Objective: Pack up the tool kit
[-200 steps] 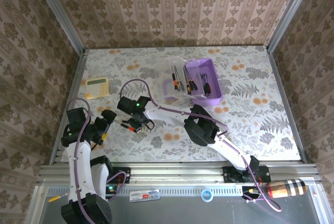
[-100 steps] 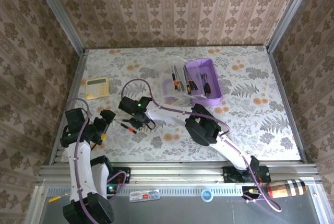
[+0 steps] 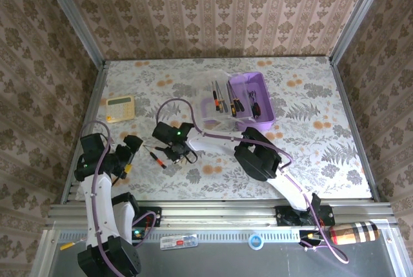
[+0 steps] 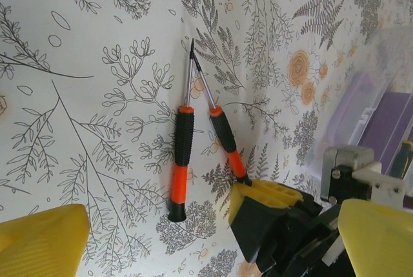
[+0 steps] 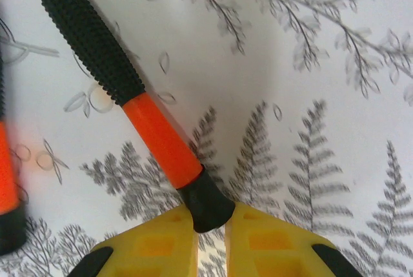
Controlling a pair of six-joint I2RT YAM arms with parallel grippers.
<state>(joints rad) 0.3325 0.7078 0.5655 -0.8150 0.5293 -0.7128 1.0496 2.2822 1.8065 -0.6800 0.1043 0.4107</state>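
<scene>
So the screwdriver being picked up (image 5: 122, 77) is lying flat on the table (image 3: 310, 135), toward the near-left part, black knurled grip then orange section then a black end cap. The right gripper (image 5: 210, 238) is clamped down on that end cap. The yellow fingers (image 5: 161, 248) are almost together, with just the cap pinched between them. The shaft points away from the gripper, and the tool's on the tablecloth, not lifted as far as I can tell.

Right beside it there's a second screwdriver (image 4: 182, 161), same black and orange handle, lying loose. The two tips nearly meet and the handles splay apart, sort of a narrow V.

The left gripper (image 3: 131, 150) sits just to the left of that pair, aimed at them. Its jaws are spread all the way and there's nothing in them, and its wrist camera has the yellow fingers (image 4: 45, 238) way out at the bottom corners.

The rest of the kit is further back, around the middle of the table. The purple box (image 3: 258, 112) has some dark tools in it I can't make out, and the clear tray (image 3: 208, 93) is pushed right up against its left side with a few more screwdrivers (image 3: 219, 99) in it.

A yellow calculator (image 3: 120, 108) is off at the left edge, well apart from all of it.
</scene>
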